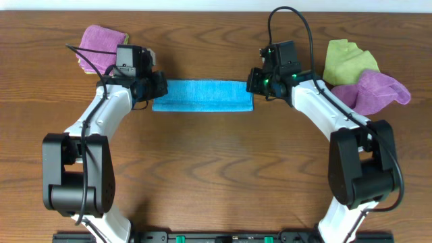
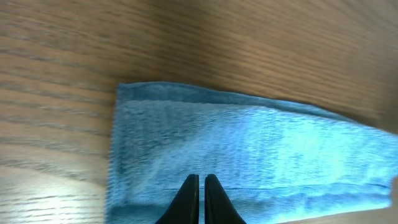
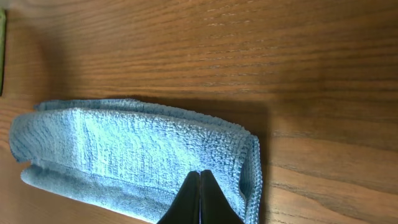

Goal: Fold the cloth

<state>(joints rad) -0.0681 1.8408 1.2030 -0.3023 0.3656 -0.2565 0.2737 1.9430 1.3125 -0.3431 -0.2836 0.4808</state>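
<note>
- The cloth (image 1: 202, 96) lies flat as a long narrow strip on the desk (image 1: 216, 162), upper centre of the overhead frame. It is already folded at least once: doubled layers are seen at its end in the right wrist view.
- Left tool (image 2: 200, 178): jaws are pressed together, tips over the strip's near hem at lower centre of its wrist frame. Whether fabric is pinched cannot be told.
- Right tool (image 3: 200, 173): jaws are likewise closed tight, tips over the strip close to its right end. No grip can be confirmed.
- Step judged: the next fold of the strip, end to end.
- To be done well:
  - Jaws should be opened and all layers at one short end caught together.
  - That end should be lifted low and carried across, with edges lined up before release.
  - The other end should be pinned so the strip is not dragged.
- Risk: only the top layer is caught and the fold opens.
</note>
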